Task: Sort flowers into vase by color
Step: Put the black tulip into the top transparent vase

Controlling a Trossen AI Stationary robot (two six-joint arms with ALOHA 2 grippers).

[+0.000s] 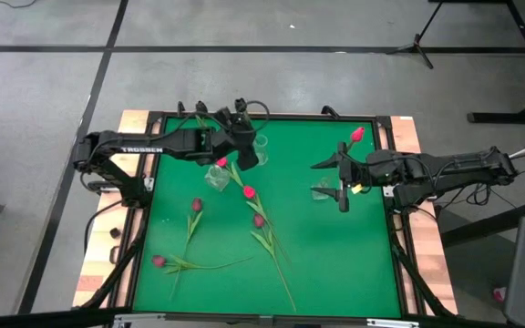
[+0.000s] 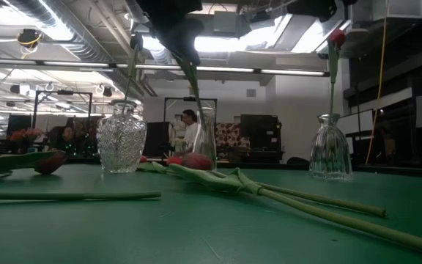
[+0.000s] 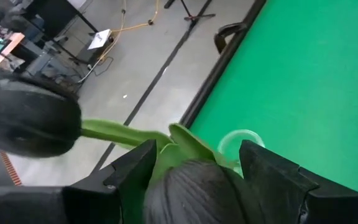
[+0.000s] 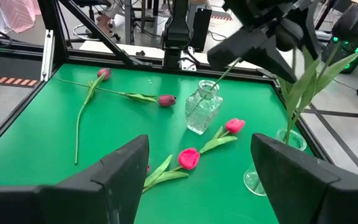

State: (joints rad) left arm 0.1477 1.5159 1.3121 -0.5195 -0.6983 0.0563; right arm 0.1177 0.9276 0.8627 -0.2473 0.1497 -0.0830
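**Finger-to-stem relation at the far vases**

Fingers of the left gripper (image 1: 247,157) stand spread at the far middle of the green table (image 1: 335,264), directly above a slim clear vase (image 3: 240,142). A dark-headed tulip (image 3: 191,186) sits between them with its green stem running down toward that vase, so its long axis is near upright; whether the pads touch it cannot be told. The move in hand appears to be a release, followed by a straight lift clear of the stem.

Right gripper (image 1: 342,182) fingers are likewise spread, holding nothing, beside a bell-shaped vase (image 2: 330,156) that holds one red tulip (image 1: 357,134).

Remaining flowers (image 1: 262,223) lie flat at centre and left, stems pointing mostly toward the near edge. These lie nearer the left arm.
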